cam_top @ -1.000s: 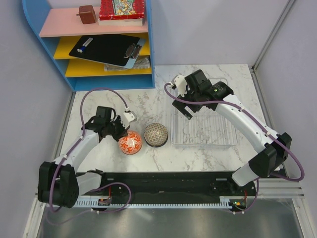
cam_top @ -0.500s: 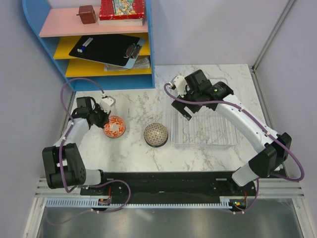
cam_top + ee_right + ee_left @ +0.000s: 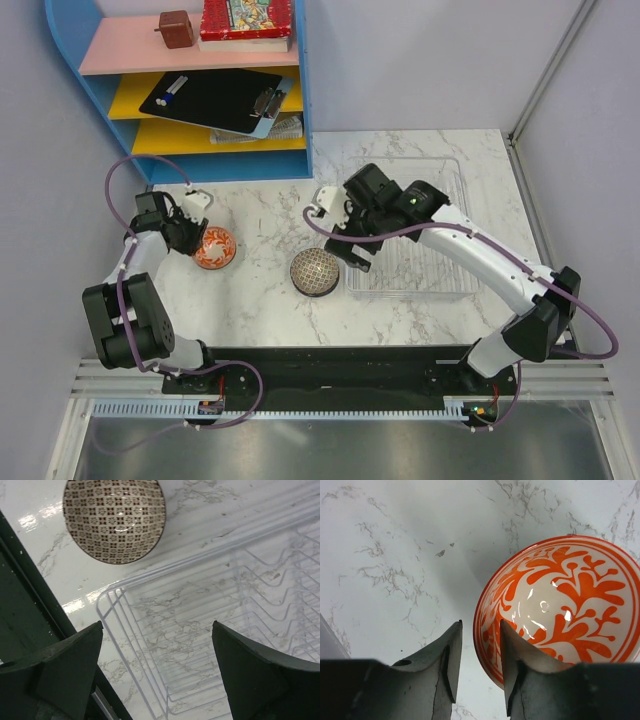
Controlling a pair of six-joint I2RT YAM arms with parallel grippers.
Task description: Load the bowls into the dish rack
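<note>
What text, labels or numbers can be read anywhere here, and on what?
No text is readable in any view.
Book on the top shelf: cover print too small to read.
Papers under the clipboard: too blurred to read.
Orange bowl and mesh-patterned bowl: decoration only, no text.

At your left hand (image 3: 480,630), whose fingers (image 3: 445,670) are dark grey, you see a bowl (image 3: 560,615) that is glossy white inside, painted with orange-red leafy scrolls and ringed by an orange-red rim. The tabletop (image 3: 395,555) under it is white marble with thin grey veins. Just ahead of your right hand (image 3: 155,630), also dark grey, the other bowl (image 3: 114,520) is cream with a fine dark brown grid of small square marks. The dish rack (image 3: 240,605) below that hand is clear plastic, the marble showing through.
</note>
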